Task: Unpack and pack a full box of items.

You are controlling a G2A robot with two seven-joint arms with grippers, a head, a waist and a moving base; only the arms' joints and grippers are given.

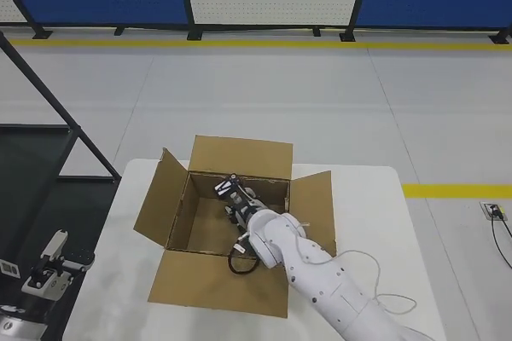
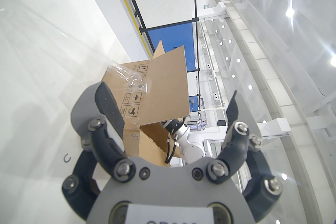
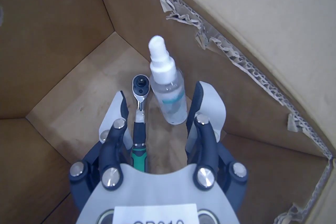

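Unpacking step, likely: your right gripper (image 3: 161, 92), jaws wide and empty, hangs over bottle (image 3: 169, 93) at box's (image 1: 239, 153) 12 o'clock; lower, then close.

The white, jointed right arm (image 1: 324, 281) stretches from the near right toward the centre, its wrist tipped downward. Its grey-and-black right gripper (image 3: 161, 89) points down with fingers spread apart, gripping nothing. The grey-and-black left gripper (image 2: 168, 91) sits at the near left, fingers wide apart and empty.
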